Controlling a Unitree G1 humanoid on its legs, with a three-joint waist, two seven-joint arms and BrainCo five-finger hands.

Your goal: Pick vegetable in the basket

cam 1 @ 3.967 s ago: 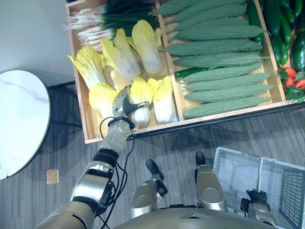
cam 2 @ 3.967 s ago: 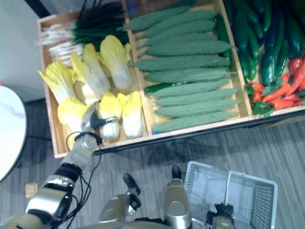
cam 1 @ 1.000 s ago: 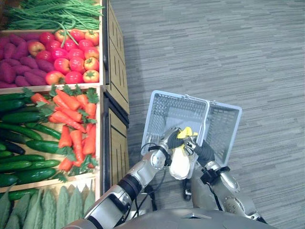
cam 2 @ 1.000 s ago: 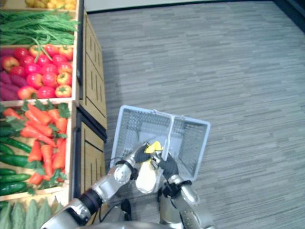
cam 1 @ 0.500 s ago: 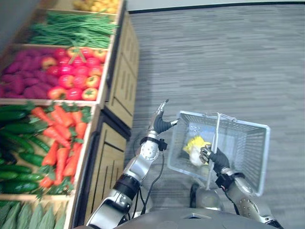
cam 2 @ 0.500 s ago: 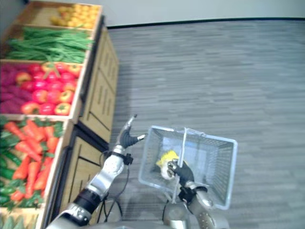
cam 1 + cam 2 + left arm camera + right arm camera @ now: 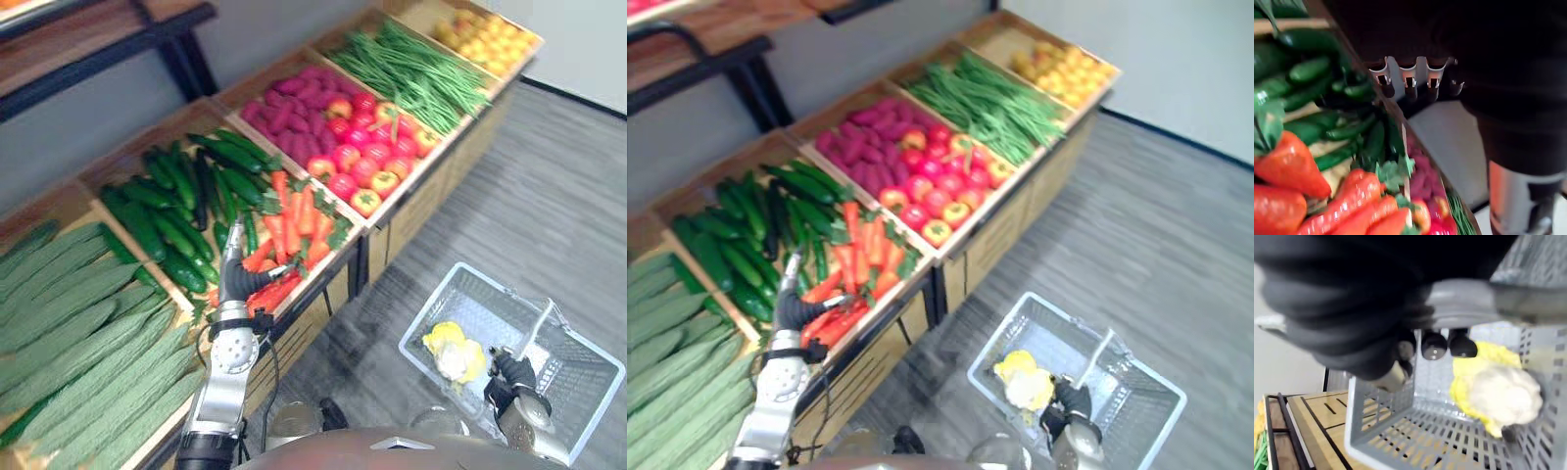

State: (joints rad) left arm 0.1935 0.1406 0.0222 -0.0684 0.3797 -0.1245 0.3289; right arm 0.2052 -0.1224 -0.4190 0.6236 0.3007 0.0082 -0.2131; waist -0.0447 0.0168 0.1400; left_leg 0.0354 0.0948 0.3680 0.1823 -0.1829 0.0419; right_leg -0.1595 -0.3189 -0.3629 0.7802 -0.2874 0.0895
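A yellow-and-white cabbage (image 7: 453,352) lies inside the grey wire basket (image 7: 428,305) at the lower right, over the floor. My right hand (image 7: 511,373) is curled round the basket's handle (image 7: 1469,298), and the right wrist view looks down on the cabbage (image 7: 1498,391) on the basket's mesh bottom (image 7: 1400,440). My left hand (image 7: 235,276) is raised at the front edge of the crate of carrots (image 7: 294,220), fingers (image 7: 1408,81) straight and holding nothing.
The wooden stall runs diagonally: bitter gourds (image 7: 69,333) nearest, then cucumbers (image 7: 167,206), carrots, red tomatoes (image 7: 362,162) with purple roots (image 7: 294,98), green beans (image 7: 411,73) and yellow fruit (image 7: 485,34). Grey plank floor (image 7: 558,196) lies to the right.
The camera has swung toward the stall. The cabbage, held over the basket earlier, lies in it. My left hand has let go and now stands by the carrots.
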